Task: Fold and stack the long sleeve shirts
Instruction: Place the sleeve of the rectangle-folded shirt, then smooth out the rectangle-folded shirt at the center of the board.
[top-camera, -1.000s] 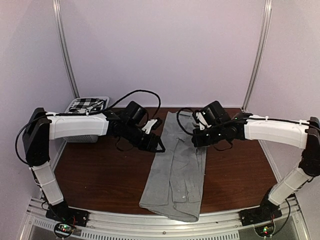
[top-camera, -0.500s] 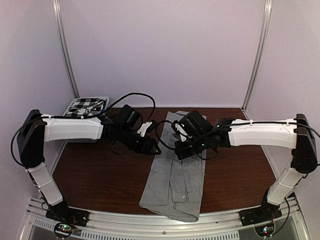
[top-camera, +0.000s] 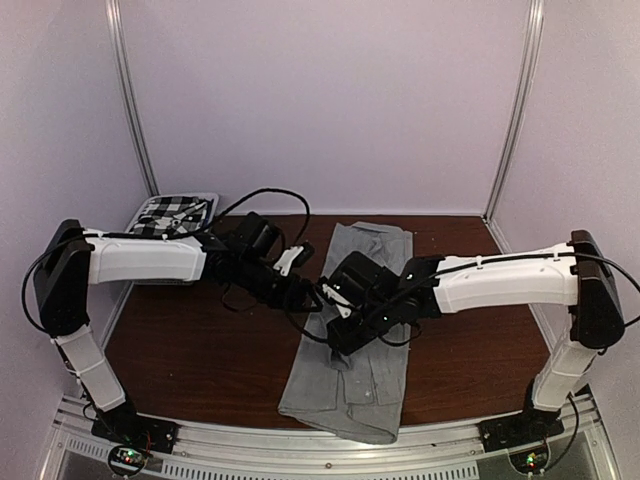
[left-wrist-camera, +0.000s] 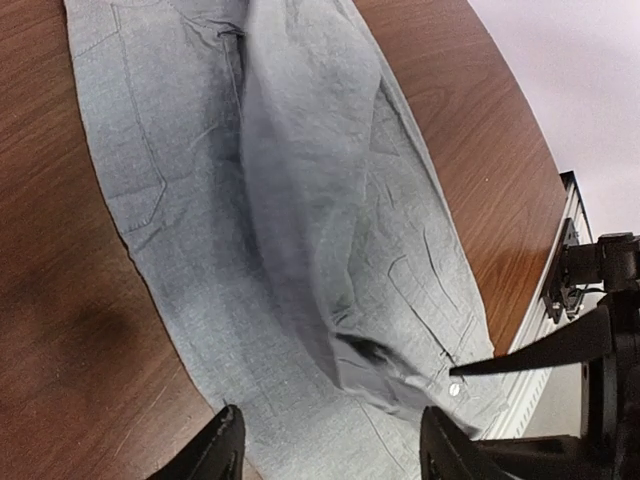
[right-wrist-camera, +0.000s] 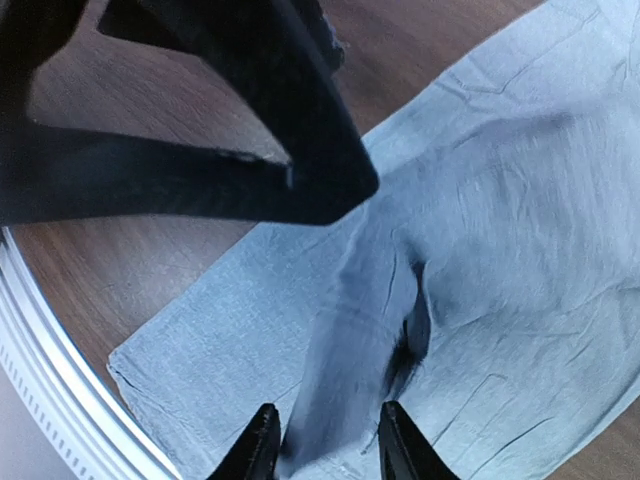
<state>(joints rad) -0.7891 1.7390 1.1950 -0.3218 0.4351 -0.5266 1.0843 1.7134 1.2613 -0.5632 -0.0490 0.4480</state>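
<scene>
The light grey long sleeve shirt (top-camera: 352, 385) lies as a long narrow strip down the middle of the table, its hem at the near edge. A raised sleeve fold (right-wrist-camera: 360, 330) runs along it. My right gripper (top-camera: 335, 338) hovers low over the shirt's middle, open, and the sleeve fold passes between its fingers (right-wrist-camera: 262, 445). My left gripper (top-camera: 310, 298) is open just above the shirt's left edge, with the raised sleeve fold close to its fingers. The black-and-white checked shirt (top-camera: 172, 210) lies in the basket at the back left.
The white slatted basket (top-camera: 160, 275) stands at the back left corner, partly behind my left arm. Both wrists crowd together over the shirt; the left gripper's black body (right-wrist-camera: 200, 150) fills the top of the right wrist view. The metal rail (top-camera: 320, 445) borders the near edge.
My right arm swept left and toward the near edge over the shirt, and its jaws went from shut to parted. The left gripper shifted slightly and opened a little more.
</scene>
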